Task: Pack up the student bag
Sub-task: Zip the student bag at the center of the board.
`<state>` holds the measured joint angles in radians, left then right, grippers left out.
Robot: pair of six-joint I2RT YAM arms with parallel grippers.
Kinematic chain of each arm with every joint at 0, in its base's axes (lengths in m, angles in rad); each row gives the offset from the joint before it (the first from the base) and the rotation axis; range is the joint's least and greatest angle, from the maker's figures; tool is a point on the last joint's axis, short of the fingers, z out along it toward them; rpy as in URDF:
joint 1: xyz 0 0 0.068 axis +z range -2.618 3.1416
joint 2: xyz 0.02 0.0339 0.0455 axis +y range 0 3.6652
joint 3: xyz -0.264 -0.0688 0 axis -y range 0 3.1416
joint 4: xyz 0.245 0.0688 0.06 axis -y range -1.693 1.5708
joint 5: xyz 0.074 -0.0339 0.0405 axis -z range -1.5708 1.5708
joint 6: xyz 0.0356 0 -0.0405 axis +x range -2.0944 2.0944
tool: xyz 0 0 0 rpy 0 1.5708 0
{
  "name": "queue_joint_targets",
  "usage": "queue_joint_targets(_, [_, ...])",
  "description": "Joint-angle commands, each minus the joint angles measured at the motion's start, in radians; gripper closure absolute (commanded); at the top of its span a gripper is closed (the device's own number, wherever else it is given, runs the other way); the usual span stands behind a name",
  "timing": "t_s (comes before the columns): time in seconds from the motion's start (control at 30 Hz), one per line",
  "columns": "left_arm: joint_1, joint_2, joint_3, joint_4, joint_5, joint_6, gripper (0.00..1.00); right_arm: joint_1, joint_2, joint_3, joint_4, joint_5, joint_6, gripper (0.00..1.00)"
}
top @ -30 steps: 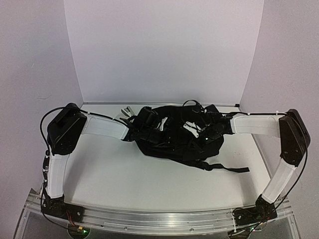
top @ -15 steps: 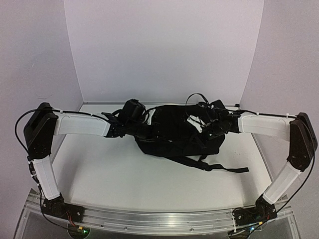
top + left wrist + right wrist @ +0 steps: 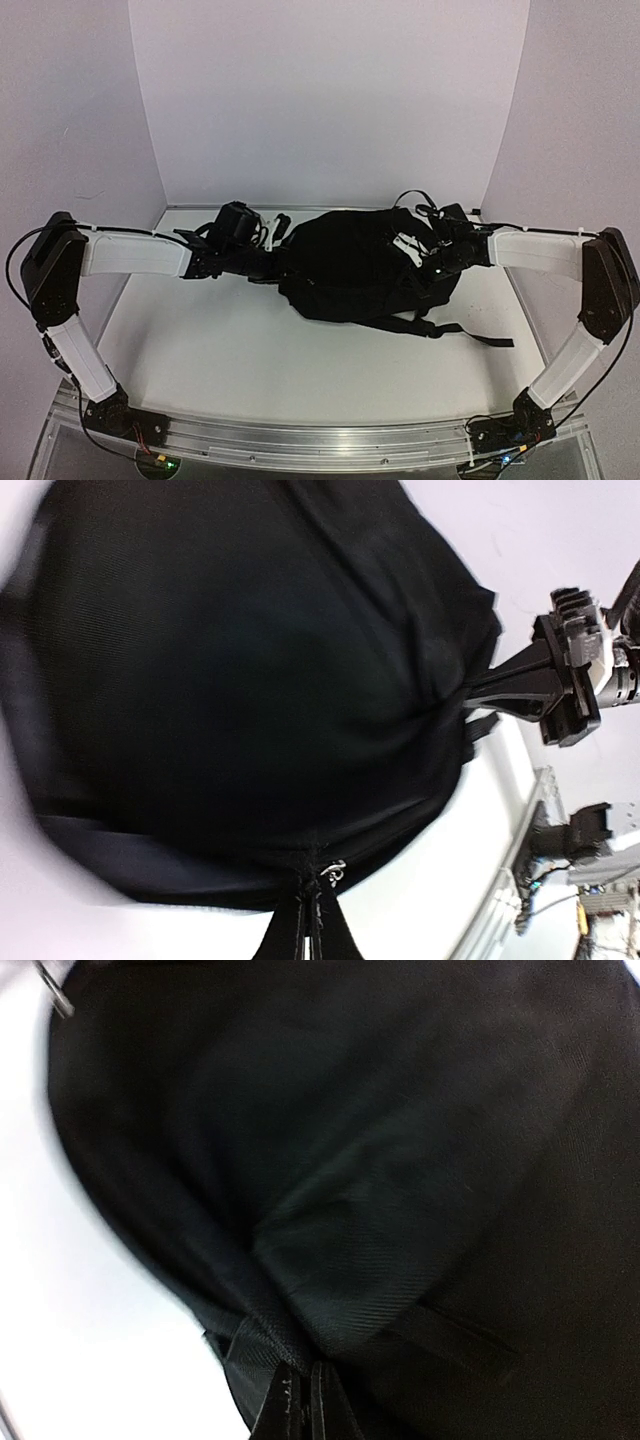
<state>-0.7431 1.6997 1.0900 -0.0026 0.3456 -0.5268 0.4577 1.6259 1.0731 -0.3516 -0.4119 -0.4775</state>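
The student bag (image 3: 365, 265) sits just right of centre in the overhead view, toward the far half of the white table (image 3: 250, 350). It is a rounded black mound with a smooth top. Whether its underside rests fully on the table cannot be told.

One black strap (image 3: 470, 335) trails from its lower right edge, flat on the table and pointing at the right side of the frame.

The left end effector (image 3: 305, 908) is pressed together on the bag's left edge, pinching the fabric at a seam just beside a small metal zip pull (image 3: 333, 872). The right end effector (image 3: 300, 1378) is likewise closed on the bag's right side, nipping a bunched fold of black webbing and cloth. The bag hangs stretched between the two.

A broad bare stretch of table lies between the bag and the metal rail (image 3: 320, 435) at the bottom of the frame. Narrower bare strips run left and right of the bag. A thin gap separates it from the back wall (image 3: 330, 100). Plain pale walls close in the table at the back and both sides.

Compared with a second ago, both arms have swung outward, their elbows now close to the left and right edges of the frame. The bag, then crumpled, has been drawn out smoother and rounder and has shifted slightly rightward, the trailing strap with it.
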Motion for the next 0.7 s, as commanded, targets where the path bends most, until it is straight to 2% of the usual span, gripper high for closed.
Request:
queue_joint_targets(0.0, [0.027, -0.074, -0.026, -0.026, -0.061, 0.102, 1.00, -0.055, -0.033, -0.027, -0.064, 0.114, -0.030, 1.00])
queue_joint_targets(0.13, [0.031, -0.076, -0.030, -0.031, -0.083, 0.104, 1.00, -0.055, -0.019, -0.034, -0.070, 0.130, -0.045, 1.00])
queue_joint_targets(0.23, [0.033, -0.067, -0.022, -0.005, -0.036, 0.084, 1.00, -0.054, -0.019, -0.021, -0.080, 0.115, -0.052, 1.00])
queue_joint_targets(0.27, [0.033, -0.056, -0.011, -0.001, -0.005, 0.079, 1.00, -0.053, -0.020, -0.003, -0.093, 0.095, -0.051, 0.94])
queue_joint_targets(0.4, [0.021, -0.012, 0.019, 0.070, 0.094, 0.053, 1.00, -0.005, -0.029, 0.076, -0.140, 0.008, -0.019, 0.52])
queue_joint_targets(0.43, [0.016, -0.005, 0.026, 0.076, 0.106, 0.051, 1.00, 0.021, -0.032, 0.091, -0.141, 0.000, -0.012, 0.46])
queue_joint_targets(0.5, [0.011, 0.004, 0.035, 0.083, 0.125, 0.045, 1.00, 0.080, -0.029, 0.122, -0.137, -0.014, 0.009, 0.39])
queue_joint_targets(0.67, [0.008, -0.008, 0.026, 0.095, 0.135, 0.025, 1.00, 0.186, 0.054, 0.242, -0.110, -0.041, 0.079, 0.34])
